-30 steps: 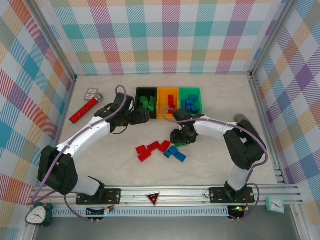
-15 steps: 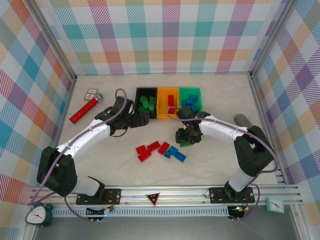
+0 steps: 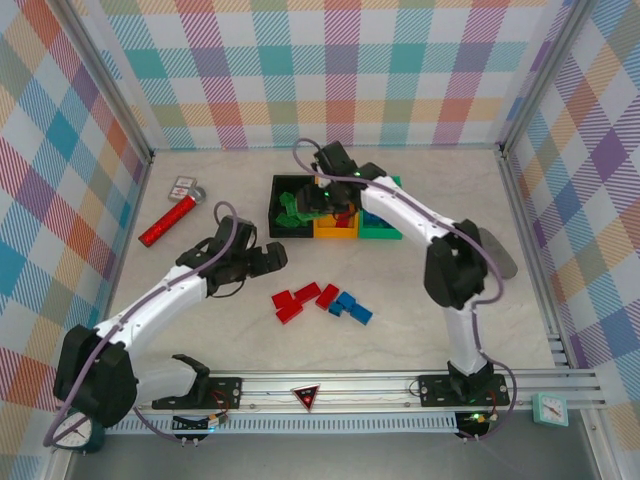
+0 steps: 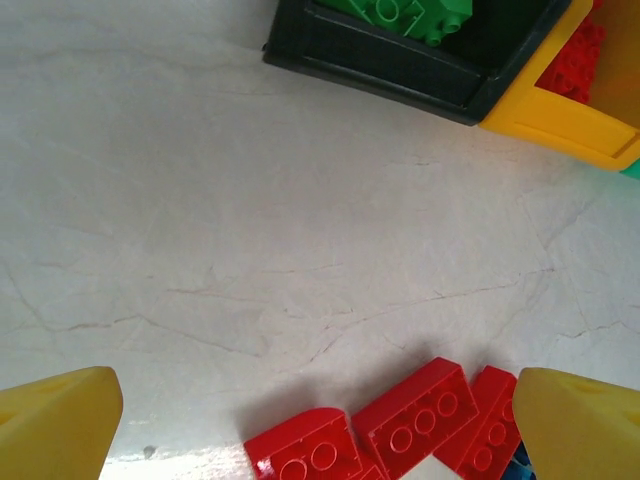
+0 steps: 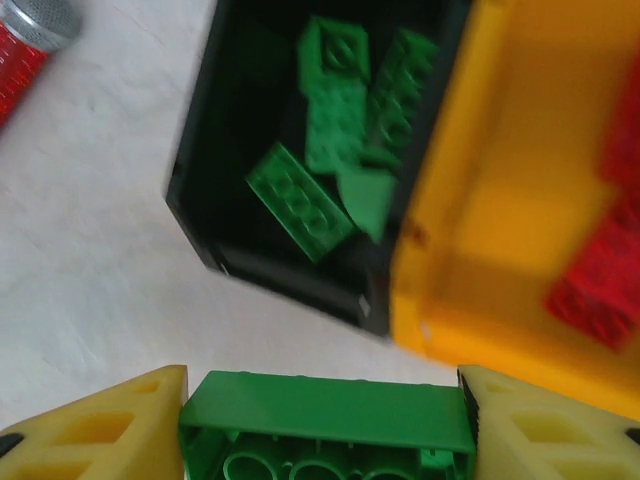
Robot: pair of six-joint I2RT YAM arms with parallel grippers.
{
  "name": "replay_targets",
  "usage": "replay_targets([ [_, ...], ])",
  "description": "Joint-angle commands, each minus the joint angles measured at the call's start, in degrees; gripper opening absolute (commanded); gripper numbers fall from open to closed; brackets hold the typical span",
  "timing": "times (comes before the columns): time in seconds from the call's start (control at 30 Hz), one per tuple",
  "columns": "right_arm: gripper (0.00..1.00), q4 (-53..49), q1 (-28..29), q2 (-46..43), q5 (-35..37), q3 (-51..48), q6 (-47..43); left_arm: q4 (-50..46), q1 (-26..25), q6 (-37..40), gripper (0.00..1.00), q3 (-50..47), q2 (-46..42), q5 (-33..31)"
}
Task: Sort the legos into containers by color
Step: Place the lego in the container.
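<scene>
My right gripper (image 5: 320, 432) is shut on a long green lego (image 5: 325, 415), held just in front of the near edge of the black container (image 5: 200, 185), which holds several green legos (image 5: 335, 130). In the top view that gripper (image 3: 318, 200) hangs over the black (image 3: 277, 208) and orange (image 3: 332, 231) containers; the green container (image 3: 385, 232) stands to their right. The orange container (image 5: 480, 200) holds red legos (image 5: 600, 270). My left gripper (image 3: 272, 258) is open and empty, with loose red legos (image 4: 420, 415) on the table between its fingertips (image 4: 60, 425). Loose red (image 3: 292, 300) and blue (image 3: 350, 306) legos lie mid-table.
A red glittery cylinder (image 3: 172, 220) and a small grey-red item (image 3: 182, 186) lie at the left. A grey oval pad (image 3: 497, 252) sits at the right behind the right arm. Checked walls enclose the table on three sides.
My right arm has swung from mid-table up to the containers, carrying the green lego. My left arm has drawn back from the black container toward the loose red legos.
</scene>
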Motion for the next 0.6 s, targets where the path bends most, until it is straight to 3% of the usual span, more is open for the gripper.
replay_targets([
  [0.0, 0.58, -2.3, -0.1, 7.5, -2.7, 12.3, -1.4, -3.1, -0.2, -1.5, 1.0, -1.1, -2.9, -1.3],
  [0.2, 0.58, -3.1, -0.2, 20.7, -3.1, 33.2, -1.9, -6.8, 0.0, -0.6, 1.0, -0.7, -5.6, -2.6],
  [0.43, 0.59, 4.7, -0.2, 26.0, -2.1, 36.3, -0.4, -8.9, 0.6, -0.3, 1.0, -0.8, -6.9, -3.3],
  [0.57, 0.64, 3.5, -0.2, 28.7, -1.8, 39.3, 0.6, -9.3, 1.0, 0.0, 1.0, -0.8, -7.2, -3.4],
])
